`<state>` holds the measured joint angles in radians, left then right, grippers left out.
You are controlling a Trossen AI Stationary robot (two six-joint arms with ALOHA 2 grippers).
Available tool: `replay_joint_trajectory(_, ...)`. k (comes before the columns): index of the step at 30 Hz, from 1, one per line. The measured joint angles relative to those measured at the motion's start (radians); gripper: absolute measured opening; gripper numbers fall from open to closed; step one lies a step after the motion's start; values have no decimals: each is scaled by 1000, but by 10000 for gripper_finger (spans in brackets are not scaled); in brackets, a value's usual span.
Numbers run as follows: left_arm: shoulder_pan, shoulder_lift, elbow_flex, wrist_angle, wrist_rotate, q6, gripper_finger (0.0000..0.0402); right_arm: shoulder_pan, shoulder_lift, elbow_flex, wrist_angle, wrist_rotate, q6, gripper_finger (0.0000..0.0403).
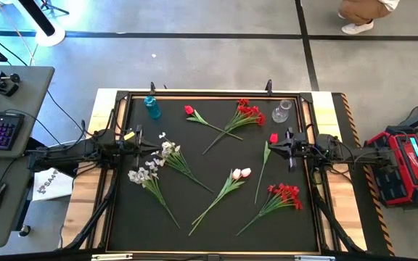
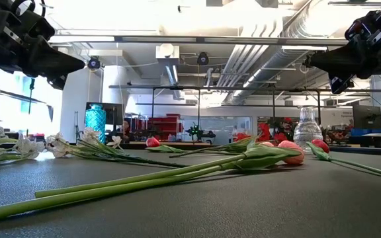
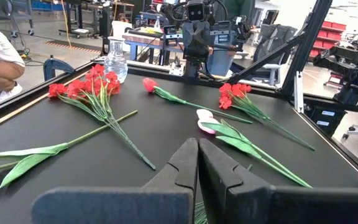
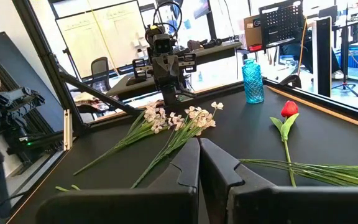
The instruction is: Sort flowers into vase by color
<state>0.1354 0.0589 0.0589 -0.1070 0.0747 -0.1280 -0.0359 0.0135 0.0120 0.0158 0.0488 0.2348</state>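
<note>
Black mat [image 1: 216, 210]: seven green-stemmed artificial flowers [image 1: 231, 181] scattered; blue glass vase [image 1: 152, 106] upper left, clear glass vase [image 1: 282, 110] upper right. Left gripper [image 1: 145, 142] mid-left, right gripper [image 1: 276, 147] mid-right, both pinched closed, holding nothing.

Overhead, table-level, two facing wrist cameras — shared tabletop [image 1: 216, 217]

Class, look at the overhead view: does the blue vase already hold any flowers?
No: the blue vase stands empty at the mat's far edge, and every flower lies flat on the mat.

Bright, even light; windows [image 2: 18, 99] blow out in the low view, where the nearest stems [image 2: 111, 188] blur.
</note>
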Motion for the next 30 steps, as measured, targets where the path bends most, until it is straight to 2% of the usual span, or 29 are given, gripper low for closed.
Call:
replay_joint_trajectory(23, 0, 0, 0, 0, 0, 0, 0, 0, 0, 0, 6, 11, -24, 0)
replay_joint_trajectory(30, 1, 0, 0, 63, -60, -74, 0, -1, 0, 0, 147, 32, 56, 0)
